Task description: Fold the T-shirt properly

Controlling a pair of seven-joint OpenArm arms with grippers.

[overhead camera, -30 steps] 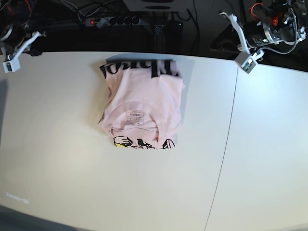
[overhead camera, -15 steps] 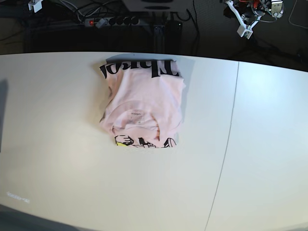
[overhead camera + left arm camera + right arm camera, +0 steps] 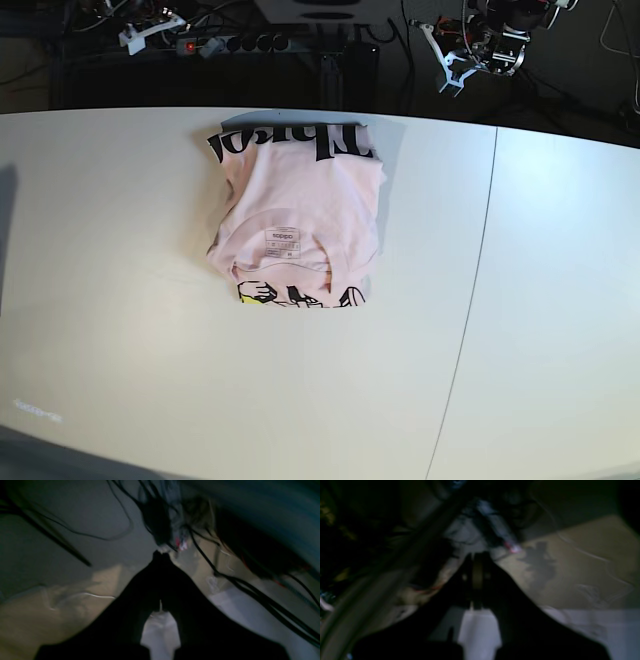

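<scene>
The pale pink T-shirt [image 3: 297,205] lies folded into a compact rectangle on the white table [image 3: 130,300], toward the far middle. Black lettering shows along its far edge, the white neck label faces up, and a yellow-black graphic peeks out at its near edge. My left gripper [image 3: 447,82] hovers beyond the far table edge at the upper right, away from the cloth. My right gripper [image 3: 130,40] sits beyond the far edge at the upper left. In the blurred wrist views, the left gripper [image 3: 160,555] and right gripper [image 3: 477,556] are both shut, with nothing between the fingers.
A power strip [image 3: 235,43] and tangled cables [image 3: 250,592] lie on the dark floor behind the table. A seam [image 3: 478,260] runs front to back through the tabletop, right of the T-shirt.
Both arms have drawn back from the table's far corners to behind its far edge and swung inward. The folded T-shirt has stayed in place.
</scene>
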